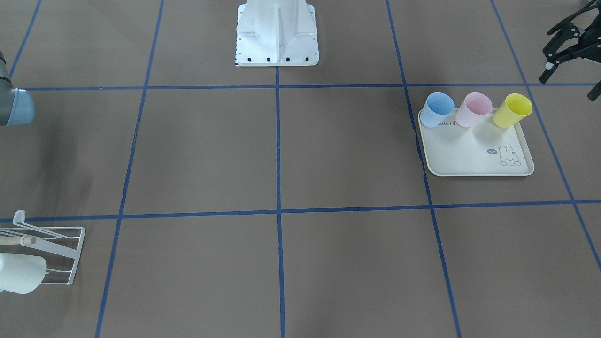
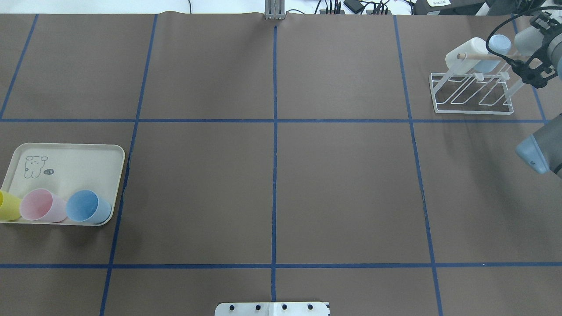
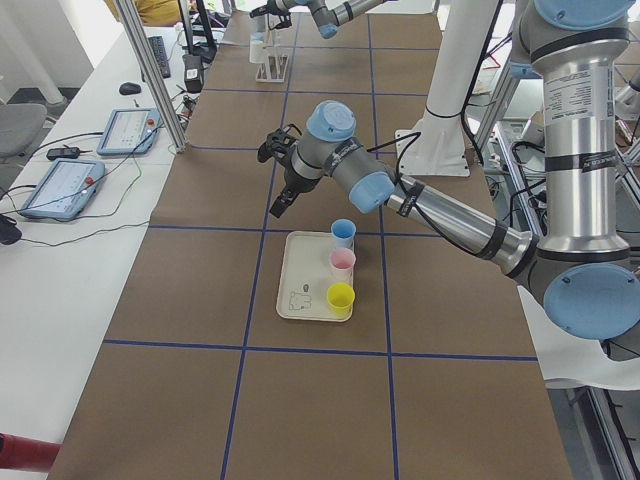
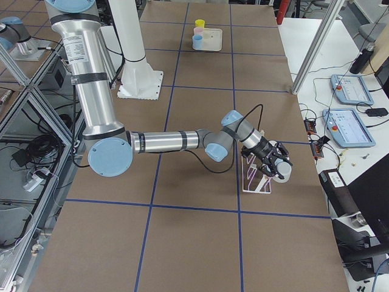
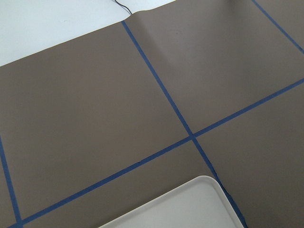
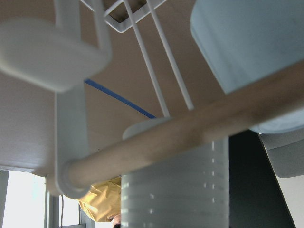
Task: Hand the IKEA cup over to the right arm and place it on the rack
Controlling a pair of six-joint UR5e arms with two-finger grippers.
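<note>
Left gripper [image 1: 563, 49] spread, empty, in the air near tray [image 2: 79, 166]; tray carries blue cup [image 2: 88, 206], pink cup [image 2: 41, 205], yellow cup [image 2: 8, 206]; right gripper [image 2: 533, 70] right at rack [image 2: 474, 113], can't tell if spread or closed; pale blue cup [image 2: 496, 46] on rack beside white cup [image 2: 465, 55], by dowel [image 2: 476, 56].

We list two arms, the right arm [image 4: 164, 141] and the left arm [image 3: 455, 218]: silver-grey tubes, light-blue joint caps, black bands at the joints, a printed label [image 3: 575, 100] on each upright segment, and a black cable [image 4: 262, 118] looped near the wrist. White pedestal [image 1: 277, 33], with dark screws [image 1: 268, 59] along its foot.
</note>
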